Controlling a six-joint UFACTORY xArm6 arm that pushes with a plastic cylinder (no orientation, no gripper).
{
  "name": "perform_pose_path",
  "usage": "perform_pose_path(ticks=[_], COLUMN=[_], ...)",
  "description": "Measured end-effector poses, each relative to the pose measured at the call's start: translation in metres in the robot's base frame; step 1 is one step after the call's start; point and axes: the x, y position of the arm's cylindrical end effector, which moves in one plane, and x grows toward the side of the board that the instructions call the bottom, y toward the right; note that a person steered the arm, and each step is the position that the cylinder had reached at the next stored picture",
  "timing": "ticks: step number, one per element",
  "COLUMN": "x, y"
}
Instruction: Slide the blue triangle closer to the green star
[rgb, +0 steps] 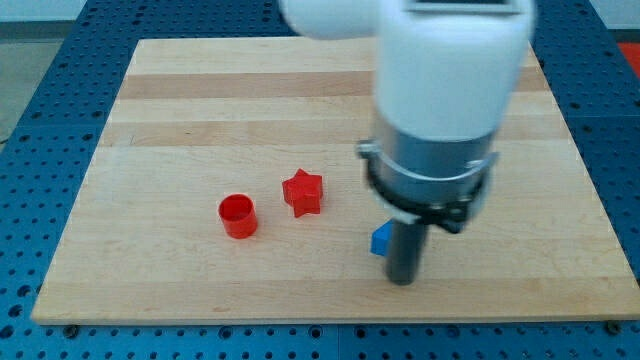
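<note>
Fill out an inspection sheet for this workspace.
Surface: wooden board, flat, on a blue perforated table.
Job's things: blue block, mostly hidden by the rod, shape unclear; green star not seen.
Clutter: red cylinder and red star, apart, at the view's left of the blue block.
Pincer: none; my tip sits right beside the blue block, on the view's right; contact cannot be told.
Cables: nothing seen.
Surroundings: white arm body blocks the board's upper right.
</note>
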Motion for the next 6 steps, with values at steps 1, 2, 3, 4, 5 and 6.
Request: perform_pose_path(ticks=[1,2,3,4,5,6], x=[-0.016,0.006,0.002,-0.023,-0.024,-0.027], y=[0.001,-0.033,-0.084,-0.096,-0.051,-0.003])
